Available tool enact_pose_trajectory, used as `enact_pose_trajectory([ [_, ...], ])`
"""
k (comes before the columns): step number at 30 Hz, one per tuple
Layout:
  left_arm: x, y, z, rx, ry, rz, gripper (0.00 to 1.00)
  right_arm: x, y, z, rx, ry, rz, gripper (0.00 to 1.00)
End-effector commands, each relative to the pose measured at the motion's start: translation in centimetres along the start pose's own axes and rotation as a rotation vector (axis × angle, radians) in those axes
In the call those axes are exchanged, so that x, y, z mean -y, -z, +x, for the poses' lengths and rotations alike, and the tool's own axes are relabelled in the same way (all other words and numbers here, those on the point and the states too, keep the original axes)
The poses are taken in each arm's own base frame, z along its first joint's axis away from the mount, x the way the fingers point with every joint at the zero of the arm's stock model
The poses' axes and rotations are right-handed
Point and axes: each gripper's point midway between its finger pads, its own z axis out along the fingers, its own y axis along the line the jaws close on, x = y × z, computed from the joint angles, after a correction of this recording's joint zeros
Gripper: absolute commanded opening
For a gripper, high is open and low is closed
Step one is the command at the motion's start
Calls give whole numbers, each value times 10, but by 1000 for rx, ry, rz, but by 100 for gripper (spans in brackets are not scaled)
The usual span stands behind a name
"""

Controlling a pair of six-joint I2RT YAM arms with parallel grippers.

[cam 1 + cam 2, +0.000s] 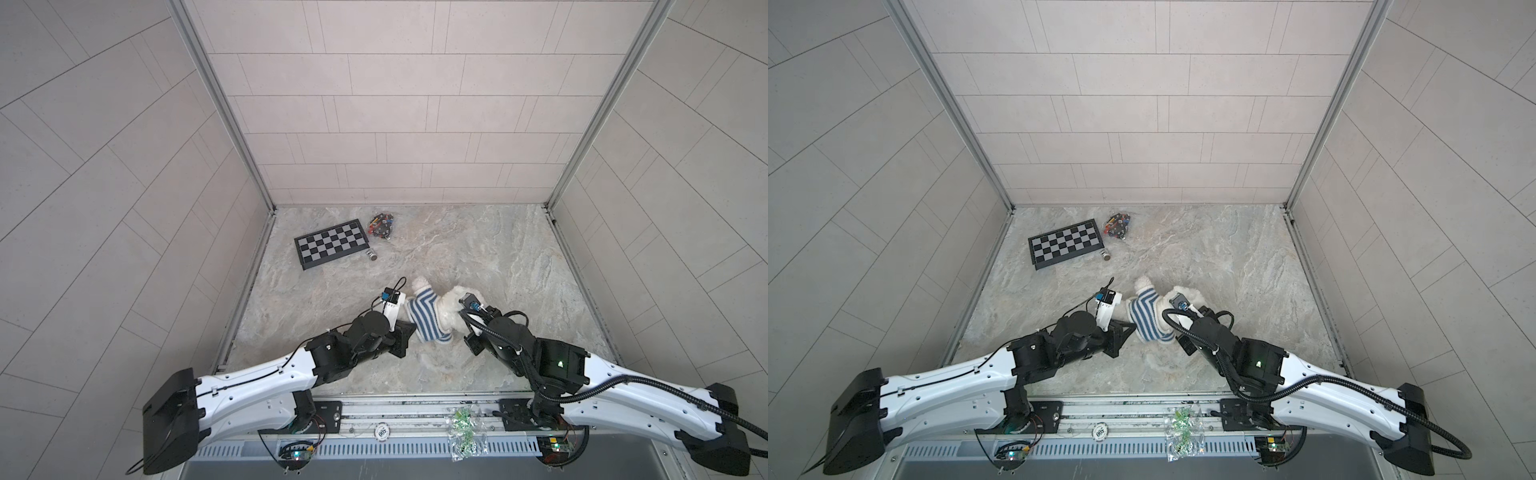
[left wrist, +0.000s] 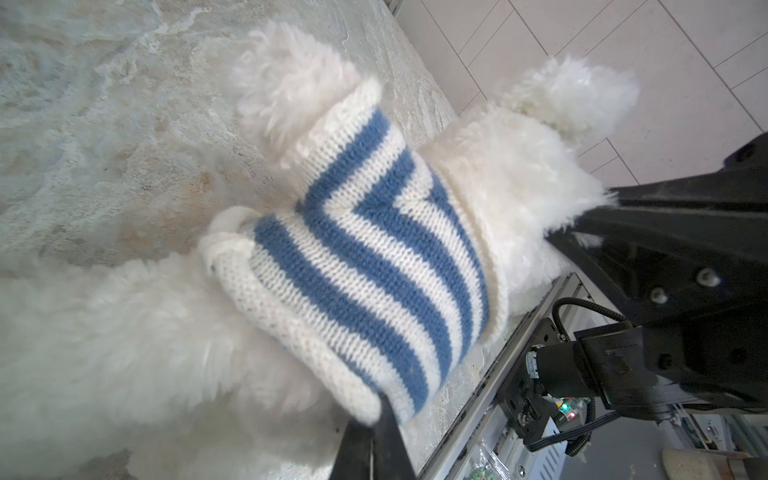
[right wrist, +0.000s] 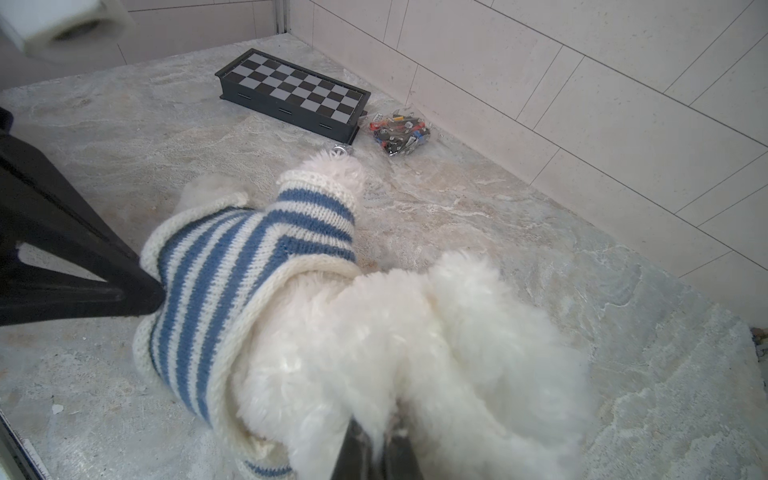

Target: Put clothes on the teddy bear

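The teddy bear (image 1: 451, 301) lies crosswise, head pointing right.

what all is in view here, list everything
bear: 1, white, mid table
sweater: 1, blue-white striped, on bear
chessboard: 1, black-grey, far left
parts bag: 1, multicolour, right of chessboard
cylinder: 1, metallic, beside chessboard
chip: 1, white, front rail
green-bits bag: 1, clear, front rail
table: 1, marbled grey, underneath
left end effector: 1, black, shut on sweater hem
right end effector: 1, black, shut in bear's fur
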Motion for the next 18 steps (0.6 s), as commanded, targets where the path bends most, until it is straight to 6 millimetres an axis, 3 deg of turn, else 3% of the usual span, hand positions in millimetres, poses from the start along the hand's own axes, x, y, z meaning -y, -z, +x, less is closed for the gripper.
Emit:
enact_pose_trajectory([
  [1, 4, 3, -13, 41, 8, 6, 0, 4, 5, -17, 49, -27, 15, 0],
  [18, -63, 18, 0, 82, 124, -113, 0, 19, 11, -18, 63, -31, 80, 0],
])
